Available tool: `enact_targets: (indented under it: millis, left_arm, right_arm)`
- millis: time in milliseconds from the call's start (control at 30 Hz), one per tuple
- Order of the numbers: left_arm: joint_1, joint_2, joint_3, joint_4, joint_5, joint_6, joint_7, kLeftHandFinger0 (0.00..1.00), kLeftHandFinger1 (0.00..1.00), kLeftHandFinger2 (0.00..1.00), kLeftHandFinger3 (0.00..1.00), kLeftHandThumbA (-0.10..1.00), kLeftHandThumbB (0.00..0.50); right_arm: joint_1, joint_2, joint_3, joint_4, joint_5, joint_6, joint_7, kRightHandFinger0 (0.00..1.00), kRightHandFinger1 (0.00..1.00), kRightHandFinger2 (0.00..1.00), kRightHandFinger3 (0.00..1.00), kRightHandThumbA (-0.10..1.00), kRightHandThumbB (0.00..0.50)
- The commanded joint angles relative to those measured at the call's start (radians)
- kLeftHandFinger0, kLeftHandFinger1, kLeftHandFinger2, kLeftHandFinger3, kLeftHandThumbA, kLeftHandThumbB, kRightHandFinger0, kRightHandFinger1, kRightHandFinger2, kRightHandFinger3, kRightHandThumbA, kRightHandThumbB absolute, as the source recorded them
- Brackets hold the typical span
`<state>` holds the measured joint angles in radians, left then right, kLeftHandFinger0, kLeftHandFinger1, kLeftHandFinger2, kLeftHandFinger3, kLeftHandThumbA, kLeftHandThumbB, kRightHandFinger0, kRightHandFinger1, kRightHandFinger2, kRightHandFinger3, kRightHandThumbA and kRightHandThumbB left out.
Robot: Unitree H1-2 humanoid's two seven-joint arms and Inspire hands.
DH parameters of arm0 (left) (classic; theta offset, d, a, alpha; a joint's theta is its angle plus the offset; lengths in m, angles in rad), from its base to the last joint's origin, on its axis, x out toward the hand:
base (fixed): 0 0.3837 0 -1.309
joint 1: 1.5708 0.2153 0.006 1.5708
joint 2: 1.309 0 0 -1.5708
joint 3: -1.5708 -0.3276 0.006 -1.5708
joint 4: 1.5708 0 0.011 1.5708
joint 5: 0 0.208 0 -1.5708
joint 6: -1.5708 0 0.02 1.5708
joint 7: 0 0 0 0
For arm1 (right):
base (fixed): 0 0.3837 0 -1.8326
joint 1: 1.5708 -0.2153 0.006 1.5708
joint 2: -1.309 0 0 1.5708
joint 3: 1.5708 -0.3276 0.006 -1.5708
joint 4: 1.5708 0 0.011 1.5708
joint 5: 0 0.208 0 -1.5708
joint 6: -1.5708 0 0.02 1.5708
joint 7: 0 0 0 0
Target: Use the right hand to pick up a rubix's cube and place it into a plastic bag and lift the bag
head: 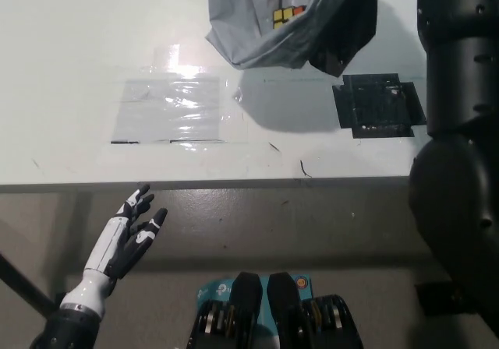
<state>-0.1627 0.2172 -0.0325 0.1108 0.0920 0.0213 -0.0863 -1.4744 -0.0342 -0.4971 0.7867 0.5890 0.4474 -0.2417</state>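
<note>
The grey plastic bag (257, 29) hangs above the white table (78, 45) at the top of the head view, its bottom off the surface and its shadow below it. Inside it the Rubik's cube (288, 14) shows yellow and orange squares through the bag's mouth. My black right arm (456, 92) rises along the right edge and leaves the picture at the top, so the right hand itself is out of frame. My white left hand (129, 235) rests open below the table's front edge at the lower left.
A black square patch (380, 105) lies on the table right of the bag's shadow. A shiny clear sheet (168, 109) is taped flat left of centre. The table's front edge (210, 184) runs across the picture.
</note>
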Motion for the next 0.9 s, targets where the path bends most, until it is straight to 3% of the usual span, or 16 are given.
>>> enact_targets:
  millis: [0, 67, 467, 700, 733, 767, 867]
  left_arm:
    - [-0.08, 0.018, 0.018, -0.061, -0.004, -0.024, -0.001, 0.92, 1.0, 1.0, 1.0, 0.8, 0.135]
    - [-0.079, 0.018, 0.016, -0.064, -0.006, -0.023, -0.004, 0.93, 1.0, 1.0, 1.0, 0.79, 0.137]
    - [-0.064, 0.014, 0.01, -0.077, -0.002, -0.014, -0.007, 0.94, 1.0, 1.0, 1.0, 0.75, 0.15]
    - [-0.065, 0.018, 0.008, -0.082, -0.007, -0.005, -0.014, 0.96, 1.0, 1.0, 1.0, 0.73, 0.149]
    - [-0.064, 0.017, 0.008, -0.083, -0.006, -0.004, -0.015, 0.96, 1.0, 1.0, 1.0, 0.72, 0.156]
    - [-0.064, 0.017, 0.005, -0.086, 0.002, 0.003, -0.013, 0.96, 1.0, 1.0, 1.0, 0.72, 0.169]
    - [-0.062, 0.02, 0.0, -0.086, 0.009, -0.005, -0.014, 0.96, 1.0, 1.0, 1.0, 0.71, 0.15]
  right_arm:
    - [-0.518, -0.054, -0.029, 0.109, 0.083, -0.091, 0.039, 0.0, 0.1, 0.7, 1.0, -0.1, 0.023]
    - [-0.513, -0.052, -0.029, 0.14, 0.075, -0.097, 0.051, 0.0, 0.16, 0.73, 1.0, -0.1, 0.015]
    - [-0.421, 0.008, 0.003, 0.286, -0.004, -0.225, 0.061, 0.0, 0.21, 0.78, 1.0, -0.1, 0.028]
    - [-0.349, 0.034, 0.007, 0.398, -0.022, -0.294, 0.074, 0.0, 0.18, 0.75, 1.0, -0.1, 0.042]
    - [-0.344, 0.035, 0.008, 0.403, -0.022, -0.298, 0.075, 0.0, 0.15, 0.7, 1.0, -0.1, 0.008]
    - [-0.323, 0.041, 0.013, 0.415, -0.028, -0.307, 0.075, 0.0, 0.24, 0.77, 1.0, -0.1, 0.058]
    - [-0.288, 0.054, 0.024, 0.448, -0.04, -0.334, 0.08, 0.0, 0.25, 0.78, 1.0, -0.1, 0.064]
